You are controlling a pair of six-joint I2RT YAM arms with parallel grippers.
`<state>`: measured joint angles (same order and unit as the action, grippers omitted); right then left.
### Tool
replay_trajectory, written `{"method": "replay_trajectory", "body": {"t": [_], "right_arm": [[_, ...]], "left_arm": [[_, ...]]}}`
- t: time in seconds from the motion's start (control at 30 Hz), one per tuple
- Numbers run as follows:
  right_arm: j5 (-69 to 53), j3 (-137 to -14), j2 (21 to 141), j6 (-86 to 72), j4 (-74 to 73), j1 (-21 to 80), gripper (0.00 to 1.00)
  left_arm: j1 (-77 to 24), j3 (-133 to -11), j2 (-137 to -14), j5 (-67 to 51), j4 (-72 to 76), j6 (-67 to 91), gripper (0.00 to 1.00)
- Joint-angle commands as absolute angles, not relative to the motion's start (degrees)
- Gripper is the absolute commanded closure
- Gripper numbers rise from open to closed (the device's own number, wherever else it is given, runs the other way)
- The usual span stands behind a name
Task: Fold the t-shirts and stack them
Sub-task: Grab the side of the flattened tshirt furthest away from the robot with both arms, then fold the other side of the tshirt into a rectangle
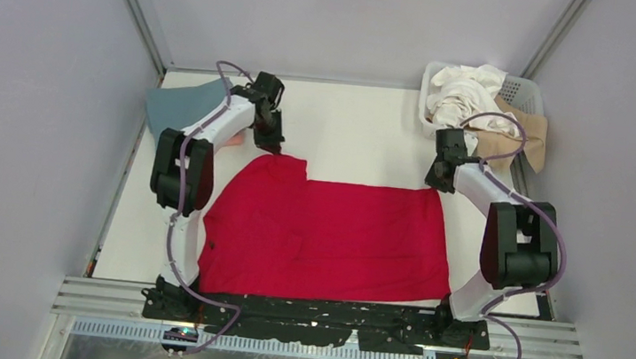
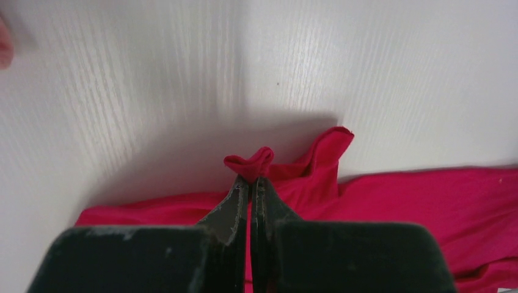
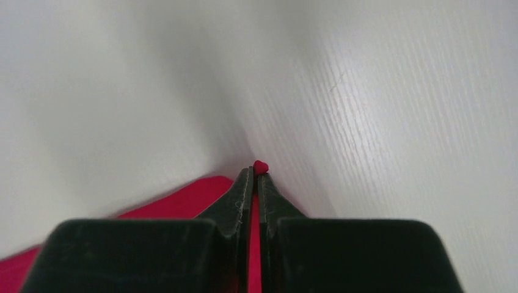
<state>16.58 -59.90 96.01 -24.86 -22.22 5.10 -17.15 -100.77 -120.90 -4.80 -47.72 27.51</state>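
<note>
Red t-shirt (image 1: 335, 235) lies spread mostly flat across the middle of the white bench (image 1: 356, 121), between the two arms, a few wrinkles on its left half. Left tool (image 1: 270, 142) is at the shirt's far left corner, jaws closed, pinching a small bunched fold of red cloth that pokes out past the fingertips in the left wrist view. Right tool (image 1: 441, 184) is at the far right corner, jaws closed on the cloth edge, only a tiny red nub showing at the tips in the right wrist view. Teal-blue t-shirt (image 1: 181, 105) sits at the far left of the bench behind the left arm. White t-shirt (image 1: 462, 92) is heaped in the basket (image 1: 531, 90) at far right, tan t-shirt (image 1: 519, 138) draped over its near side.
</note>
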Motion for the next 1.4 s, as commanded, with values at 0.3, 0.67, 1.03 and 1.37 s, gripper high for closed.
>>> {"method": "replay_trajectory", "body": {"t": [0.3,0.67,1.03,1.37], "right_arm": [[16.71,-51.46,79.97,-25.18,-21.37,8.66,0.94],[17.9,-46.48,67.94,-24.66,-26.63,8.88,0.94],[21.9,-46.5,61.8,-23.17,-31.0,8.88,0.92],[21.42,-45.57,58.2,-23.22,-31.28,8.86,0.91]], "left_arm": [[-19.97,-76.51,-98.33,-5.88,-36.55,27.11,1.0],[-23.22,-58.46,-78.78,-1.29,-35.02,32.21,1.0],[-26.93,-51.23,-64.39,2.73,-40.69,37.6,1.0],[-33.98,-47.09,-54.3,10.8,-49.87,45.02,1.0]]}}
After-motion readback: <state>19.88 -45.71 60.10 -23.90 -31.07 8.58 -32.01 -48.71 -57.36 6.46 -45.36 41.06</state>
